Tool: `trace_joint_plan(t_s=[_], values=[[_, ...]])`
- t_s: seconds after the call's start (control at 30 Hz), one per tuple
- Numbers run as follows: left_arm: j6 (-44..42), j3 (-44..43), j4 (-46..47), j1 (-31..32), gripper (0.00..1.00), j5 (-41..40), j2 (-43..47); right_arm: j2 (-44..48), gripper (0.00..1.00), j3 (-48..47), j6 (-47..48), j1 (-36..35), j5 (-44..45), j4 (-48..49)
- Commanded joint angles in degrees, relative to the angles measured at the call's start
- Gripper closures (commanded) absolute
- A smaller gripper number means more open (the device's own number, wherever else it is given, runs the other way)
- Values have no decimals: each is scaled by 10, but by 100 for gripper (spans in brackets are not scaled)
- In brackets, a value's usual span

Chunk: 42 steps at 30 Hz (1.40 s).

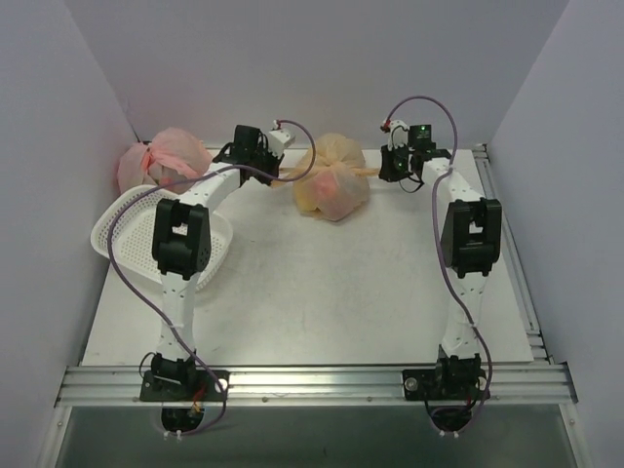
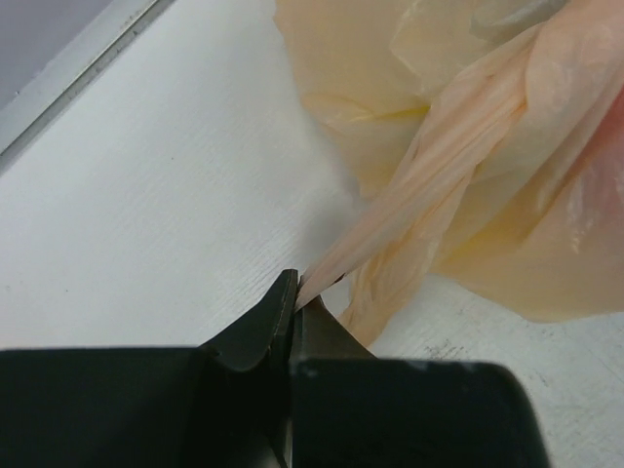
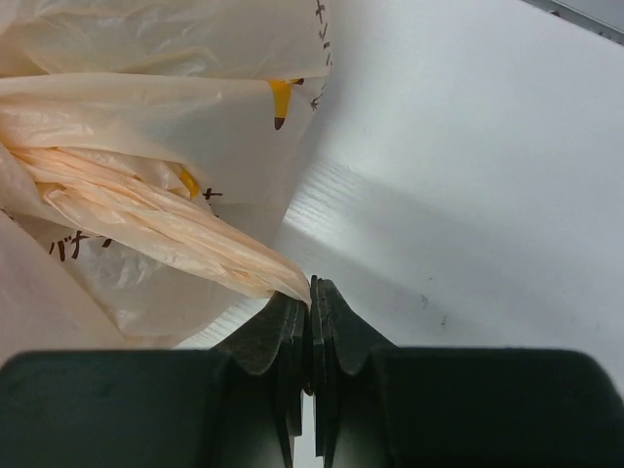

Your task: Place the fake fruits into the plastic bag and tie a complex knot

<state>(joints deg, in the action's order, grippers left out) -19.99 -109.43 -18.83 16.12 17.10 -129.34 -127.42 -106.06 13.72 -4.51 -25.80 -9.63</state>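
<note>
Between the left gripper [image 2: 295,292] and right gripper [image 3: 312,292], the plastic bag [image 1: 331,185] containing the fake fruits [image 1: 325,183] rests on the surface [image 1: 322,292], each gripper clamped on one twisted tail [image 2: 429,185], evidently tensioning the knot.

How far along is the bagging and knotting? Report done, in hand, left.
Done: the fruit looks bagged; a red shape shows through the translucent pale-orange banana-print plastic bag. In hand: the left hand is shut on one twisted bag tail, and the right hand is shut on the other, on opposite sides. Left: finishing the knot; how many ties exist cannot be seen.
</note>
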Motion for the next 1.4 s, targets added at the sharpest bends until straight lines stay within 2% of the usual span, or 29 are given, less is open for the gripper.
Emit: trace_joint_plan(t_s=[0.0, 0.03, 0.07, 0.17, 0.2, 0.27, 0.3, 0.37, 0.4, 0.43, 0.47, 0.53, 0.67, 0.7, 0.8, 0.9, 0.97, 1.07, 1.23, 1.37], values=[[12, -54, -30, -43, 95, -75, -12, 16, 100, -18, 29, 16, 99, 6], [12, -64, -33, -44, 91, -76, -10, 21, 100, -18, 32, 16, 98, 0], [14, -67, -36, -45, 81, -71, -4, 31, 99, -20, 33, 15, 98, -5], [18, -81, -47, -45, 68, -54, 16, 53, 92, -24, 41, 16, 97, -22], [22, -84, -52, -45, 57, -45, 33, 73, 81, -23, 42, 17, 97, -25], [28, -90, -66, -46, 47, -31, 51, 95, 62, -18, 45, 20, 95, -33], [35, -90, -71, -44, 42, -33, 72, 117, 44, -14, 47, 21, 95, -36], [38, -79, -85, -44, 32, -34, 93, 153, 33, 1, 55, 21, 95, -46], [38, -70, -89, -45, 23, -35, 116, 166, 22, 7, 55, 21, 94, -55], [38, -60, -89, -46, 10, -41, 130, 179, 19, 22, 57, 23, 86, -59], [37, -49, -89, -46, 3, -44, 142, 192, 18, 28, 59, 24, 78, -65], [40, -18, -92, -48, 2, -44, 181, 232, 15, 46, 60, 28, 74, -78], [51, 39, -108, -48, 3, 36, 250, 301, 11, 91, 56, 33, 52, -104], [67, 49, -111, -49, 3, 80, 280, 326, 11, 104, 55, 33, 35, -115], [128, 106, -115, -46, 2, 146, 342, 380, 9, 134, 40, 33, 4, -177], [173, 168, -118, -38, 3, 155, 407, 438, 7, 185, -7, 32, -20, -208], [184, 221, -122, -36, 2, 142, 459, 482, 0, 217, -47, 29, -33, -221], [155, 280, -154, -39, 3, 88, 519, 543, 0, 305, -90, 27, -61, -239], [115, 373, -239, -41, 2, 2, 586, 632, 0, 464, -93, 24, -59, -254], [105, 478, -244, -41, 3, -21, 666, 694, 0, 559, -110, 20, -69, -257]])
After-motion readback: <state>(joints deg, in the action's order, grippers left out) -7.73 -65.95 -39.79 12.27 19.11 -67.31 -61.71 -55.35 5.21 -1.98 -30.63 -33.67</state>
